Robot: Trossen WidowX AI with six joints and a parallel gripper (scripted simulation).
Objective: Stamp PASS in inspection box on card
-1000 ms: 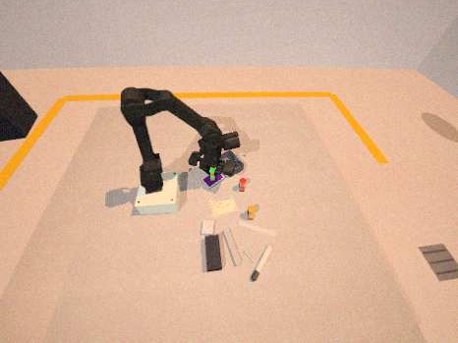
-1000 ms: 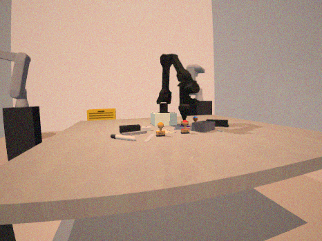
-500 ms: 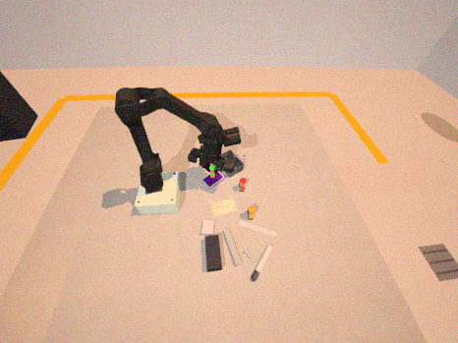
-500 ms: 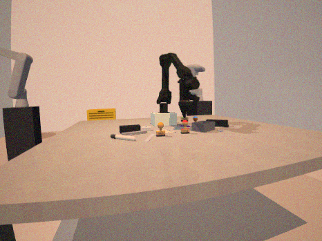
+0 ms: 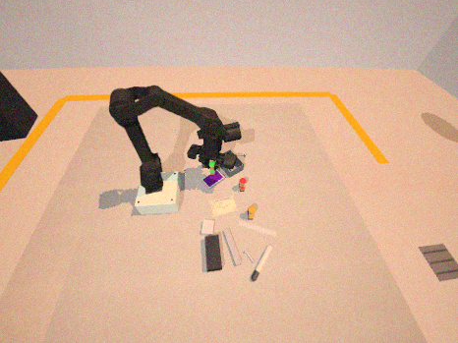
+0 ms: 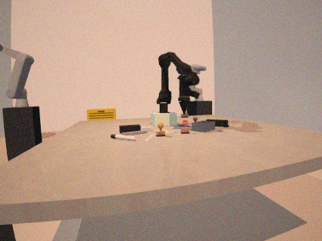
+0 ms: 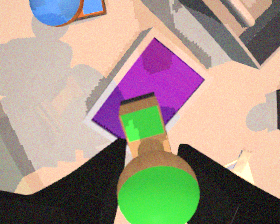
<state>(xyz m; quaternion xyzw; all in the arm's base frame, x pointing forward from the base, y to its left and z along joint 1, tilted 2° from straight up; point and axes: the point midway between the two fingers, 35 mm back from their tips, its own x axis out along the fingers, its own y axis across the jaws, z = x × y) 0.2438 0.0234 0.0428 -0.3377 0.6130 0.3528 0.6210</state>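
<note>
My gripper [image 5: 212, 165] [image 6: 184, 112] [image 7: 151, 150] is shut on the green stamp [image 5: 212, 168] [image 6: 184, 115] [image 7: 159, 192], which has a round green knob and a wooden block with a green label. The stamp hangs upright above the purple ink pad [image 5: 213, 179] [image 7: 182, 80]; the exterior view shows a gap beneath it. The pad lies in a pale tray, and the stamp hides part of it in the wrist view. The pale card [image 5: 223, 205] lies nearer the front in the top view. Its marks are too small to read. The stamp's underside is hidden.
A red stamp [image 5: 242, 184] [image 6: 185, 126], an orange stamp [image 5: 252, 212] [image 6: 160, 129] and a blue stamp [image 6: 195, 119] [image 7: 52, 11] stand around. A grey open box [image 6: 203, 126] is beside the pad. A black block [image 5: 213, 253] and a marker [image 5: 261, 262] lie in front of the card.
</note>
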